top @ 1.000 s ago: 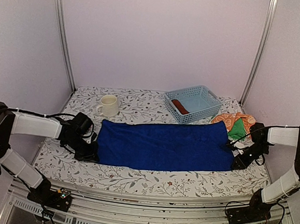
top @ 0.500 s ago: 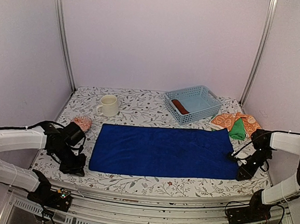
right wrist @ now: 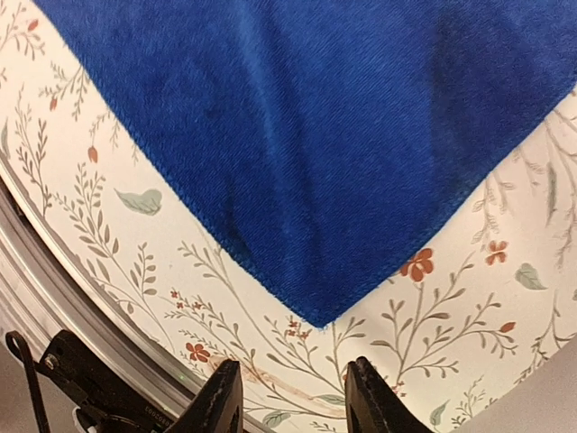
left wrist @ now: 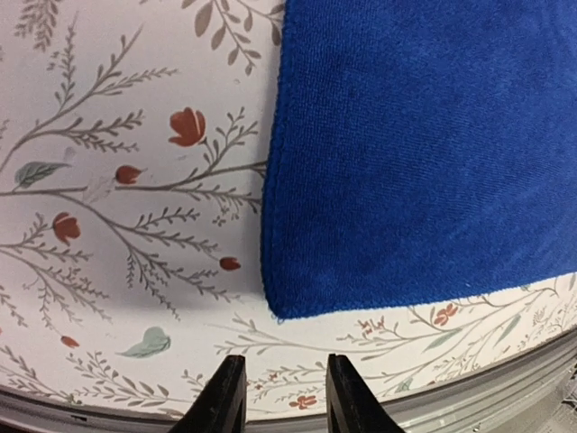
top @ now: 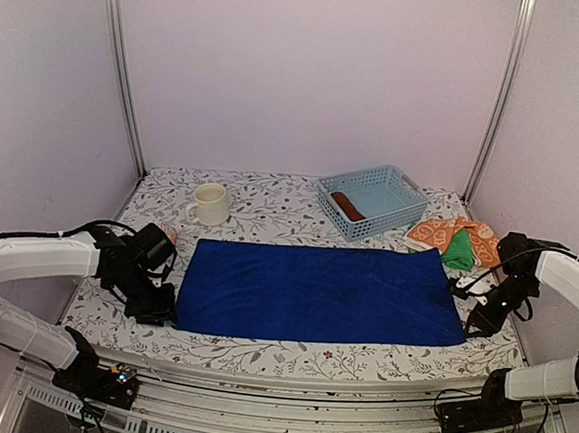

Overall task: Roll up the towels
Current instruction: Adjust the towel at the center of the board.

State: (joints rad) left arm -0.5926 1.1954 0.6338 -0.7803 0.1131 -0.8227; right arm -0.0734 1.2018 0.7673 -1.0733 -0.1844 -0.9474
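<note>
Released at both near corners, the royal-blue towel (top: 319, 291) lies spread flat at the centre of the floral table (top: 270, 207). Left gripper (left wrist: 282, 368) and right gripper (right wrist: 293, 368) hover just off those corners, fingers parted and empty. Flattening appears complete; rolling is not yet started.

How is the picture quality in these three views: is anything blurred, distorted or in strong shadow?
Top external view: soft, even light, no glare on the blue towel, only faint shadows. Left wrist view: the towel's weave is sharp, but the table edge bows from lens distortion. Right wrist view: also sharp, the same bowing, and the end effector fingers show as dark shapes.
</note>
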